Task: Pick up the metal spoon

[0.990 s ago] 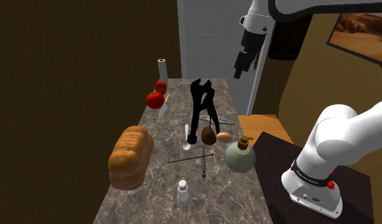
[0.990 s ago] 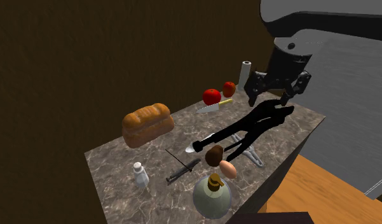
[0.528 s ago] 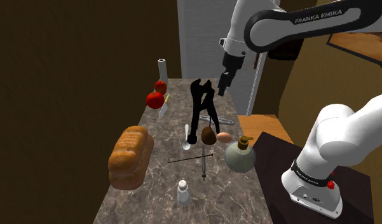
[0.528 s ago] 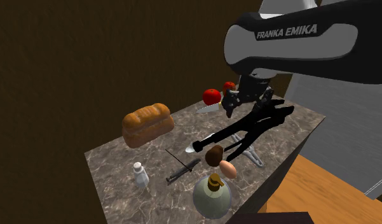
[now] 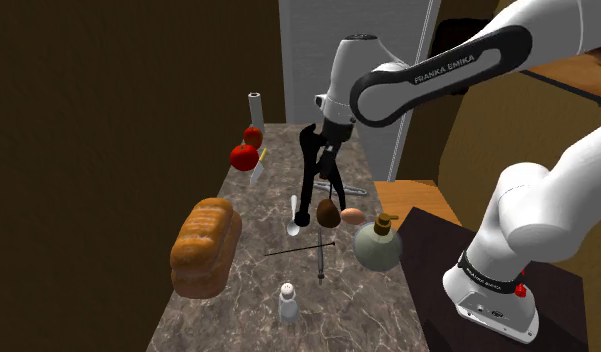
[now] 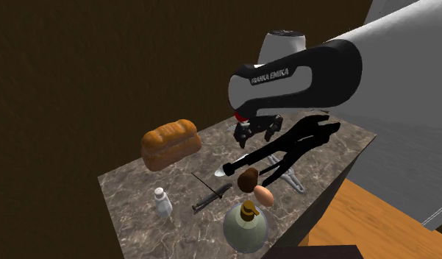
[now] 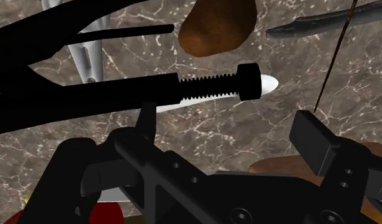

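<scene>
Fingers of the tool stand apart and empty, poised over the tabletop, probably to straddle the pale spoon. It lies flat just ahead, its handle partly hidden by a black clamp-like thing, beside a brown lump.

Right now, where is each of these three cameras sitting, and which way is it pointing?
Shoulder view: beside the stand, looking down along the marble counter; the white arm reaches up-left to the gripper.
Second exterior view: off the counter's edge by the round bottle, looking down across it toward the bread loaf; arm and gripper hang above.
Wrist view: on the hand, looking down at the spoon; both black fingers show, apart.
Shared: both exterior views show loaf, bottle and spoon.
</scene>
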